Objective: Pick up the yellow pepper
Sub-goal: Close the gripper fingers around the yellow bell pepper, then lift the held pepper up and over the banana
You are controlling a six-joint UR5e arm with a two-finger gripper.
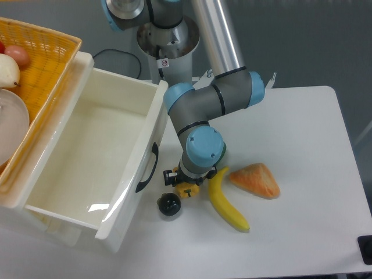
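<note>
- Reaching down, the pincer [185,183] straddles the yellow pepper [186,190] on the desk [302,145]; we cannot tell whether it grips.
- We risk the pepper slipping sideways into the banana [226,203] or black ball [169,204].

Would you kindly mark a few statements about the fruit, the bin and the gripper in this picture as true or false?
1. The gripper is down at the small lobed yellow pepper. True.
2. The long curved yellow banana lies inside the white plastic bin. False: it lies on the white table.
3. The orange-pink wedge-shaped piece lies right of the banana. True.
4. The small round black object sits in the yellow woven basket. False: it is on the table, beside the bin.
</note>
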